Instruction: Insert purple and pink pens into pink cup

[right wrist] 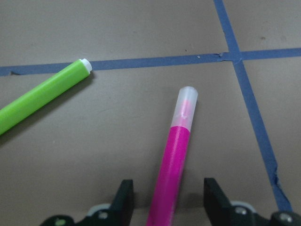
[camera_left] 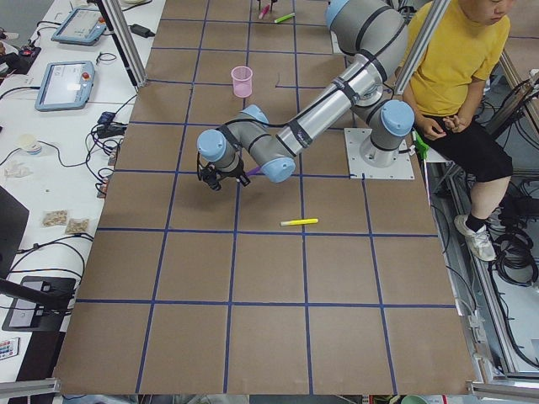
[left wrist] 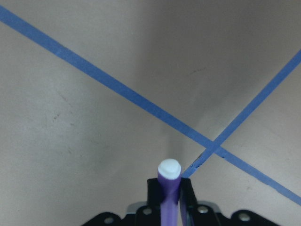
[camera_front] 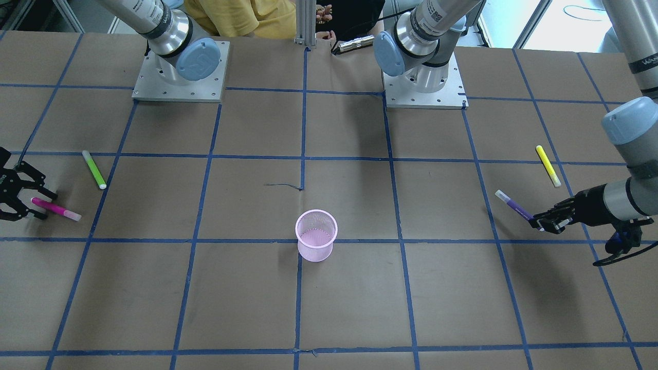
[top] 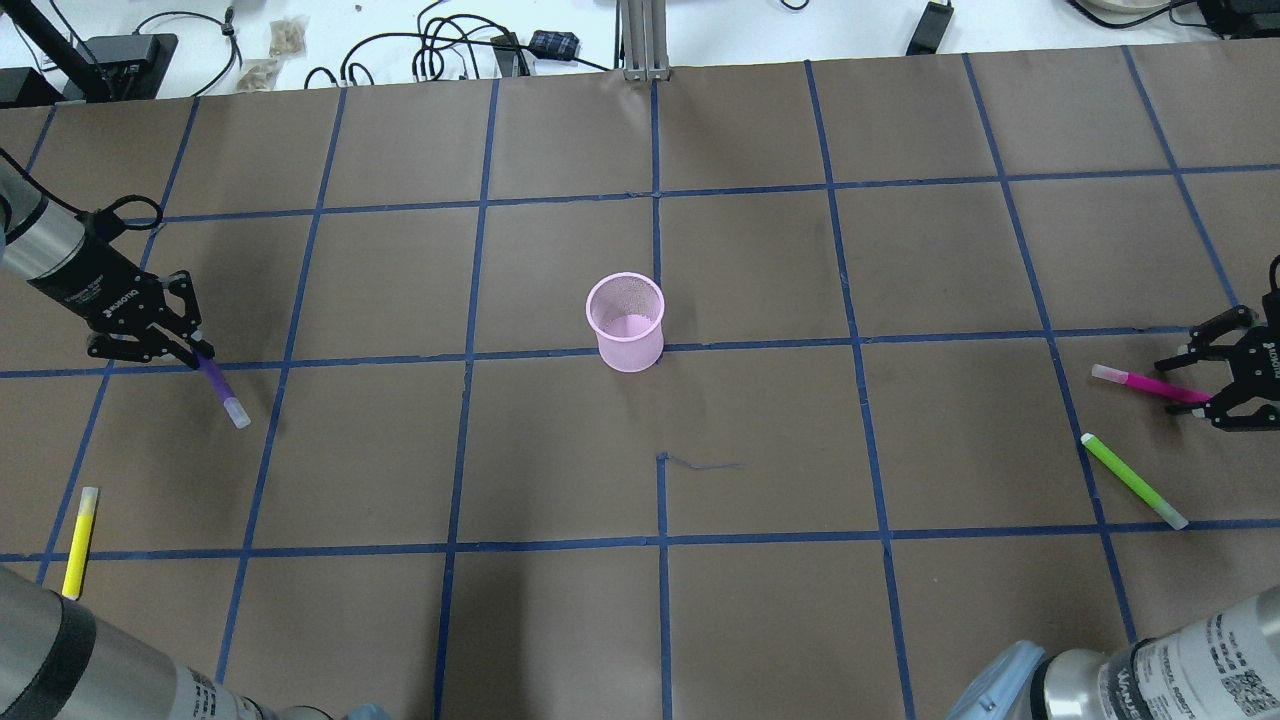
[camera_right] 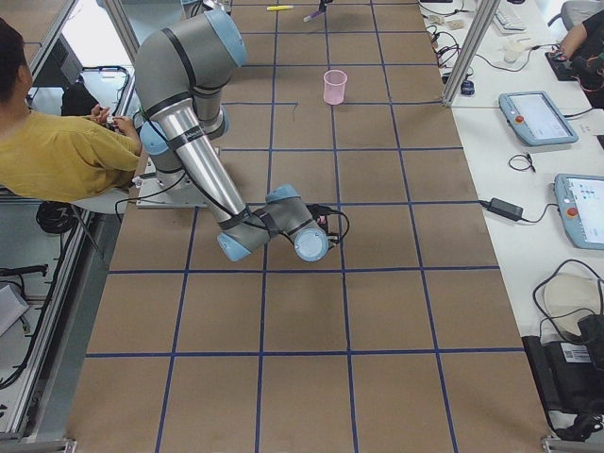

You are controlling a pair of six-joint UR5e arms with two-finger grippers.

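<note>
The pink mesh cup [top: 626, 322] stands upright near the table's middle and also shows in the front view [camera_front: 316, 235]. My left gripper [top: 198, 352] is shut on the purple pen [top: 222, 392], whose capped end points out past the fingers [left wrist: 168, 175]. It is far to the cup's left. My right gripper [top: 1180, 388] is open, its jaws on either side of the pink pen [top: 1145, 381]. That pen lies flat on the table at the far right. The wrist view shows the pink pen [right wrist: 175, 150] between the two fingers [right wrist: 123, 197].
A green pen [top: 1133, 481] lies just beside the pink pen, close to my right gripper. A yellow pen [top: 79, 541] lies on the table near my left arm. The two arm bases [camera_front: 180, 72] [camera_front: 424, 77] stand at the robot's edge, with a person [camera_left: 459, 59] behind them.
</note>
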